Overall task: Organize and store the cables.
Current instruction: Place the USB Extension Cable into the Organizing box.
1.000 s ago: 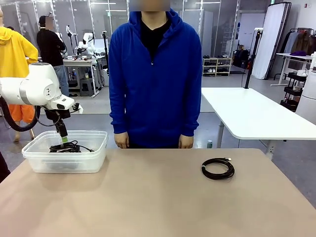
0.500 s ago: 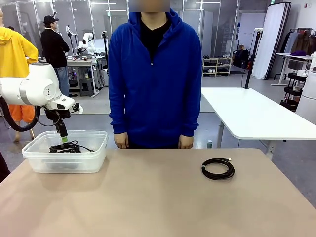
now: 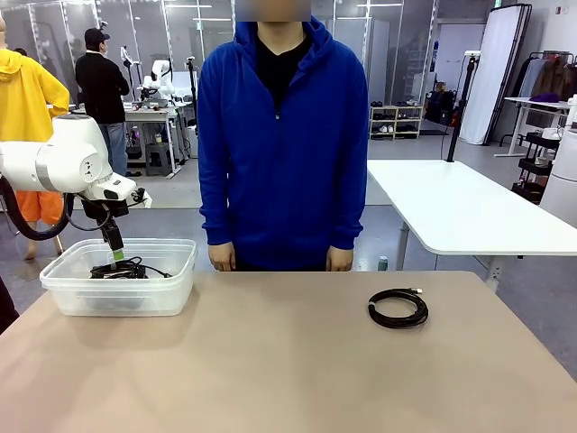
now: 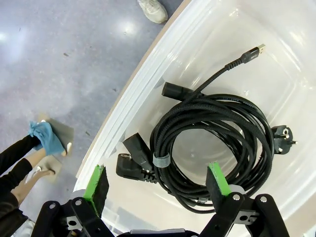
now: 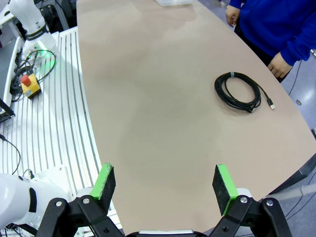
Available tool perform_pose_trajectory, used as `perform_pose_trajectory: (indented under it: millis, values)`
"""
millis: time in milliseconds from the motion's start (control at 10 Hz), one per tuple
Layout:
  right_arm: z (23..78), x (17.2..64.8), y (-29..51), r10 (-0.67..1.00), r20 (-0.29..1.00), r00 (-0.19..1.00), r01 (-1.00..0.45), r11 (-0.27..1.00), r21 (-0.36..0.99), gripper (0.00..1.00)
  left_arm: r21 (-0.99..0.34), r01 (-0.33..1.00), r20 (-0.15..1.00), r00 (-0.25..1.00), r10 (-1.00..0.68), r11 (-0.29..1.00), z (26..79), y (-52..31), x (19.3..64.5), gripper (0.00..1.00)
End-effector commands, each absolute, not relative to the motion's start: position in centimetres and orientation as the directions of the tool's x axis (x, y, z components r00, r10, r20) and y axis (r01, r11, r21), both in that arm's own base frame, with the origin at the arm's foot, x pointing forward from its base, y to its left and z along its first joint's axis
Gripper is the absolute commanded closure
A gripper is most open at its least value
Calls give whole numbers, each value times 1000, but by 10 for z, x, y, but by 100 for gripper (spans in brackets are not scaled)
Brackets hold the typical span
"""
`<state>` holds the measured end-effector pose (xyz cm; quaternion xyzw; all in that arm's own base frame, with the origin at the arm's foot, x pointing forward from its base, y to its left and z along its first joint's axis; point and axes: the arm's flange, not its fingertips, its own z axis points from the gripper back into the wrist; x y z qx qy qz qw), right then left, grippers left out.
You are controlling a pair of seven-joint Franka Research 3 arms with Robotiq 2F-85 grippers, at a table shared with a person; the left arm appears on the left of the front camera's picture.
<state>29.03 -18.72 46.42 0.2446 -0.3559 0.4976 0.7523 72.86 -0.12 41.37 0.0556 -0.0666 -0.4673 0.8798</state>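
Inside the bin [image 4: 148, 74], black coiled cables [image 4: 212, 133] lie beneath the released left claw [image 4: 157, 181].

The coiled cable [image 3: 398, 308] on the beige table [image 3: 288, 361] is black, as are the coiled cables [image 4: 212, 143] in the clear, colourless plastic bin [image 3: 117, 289], one bound with a grey tie [image 4: 160, 160]. Behind the table, the person's hoodie [image 3: 283, 144] is plain bright blue. The left gripper [image 4: 157, 180] is black with green pads [image 4: 97, 181], on a white arm [image 3: 63, 158].
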Motion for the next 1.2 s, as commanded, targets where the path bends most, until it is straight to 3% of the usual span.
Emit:
perform_pose_trajectory:
  millis: [0, 700, 1100]
  values:
    - [464, 290, -187, 568, 791, 229, -927, 376, -2, 0, 161, 814, 62, 556, -829, 558, 413, -1, 729, 0]
    - [464, 290, -187, 575, 779, 251, -923, 385, 13, 0, 149, 810, 96, 560, -823, 568, 418, -2, 719, 0]
    - [496, 298, -170, 629, 711, 314, -905, 426, 24, 0, 92, 803, 241, 555, -796, 588, 461, 36, 608, 0]
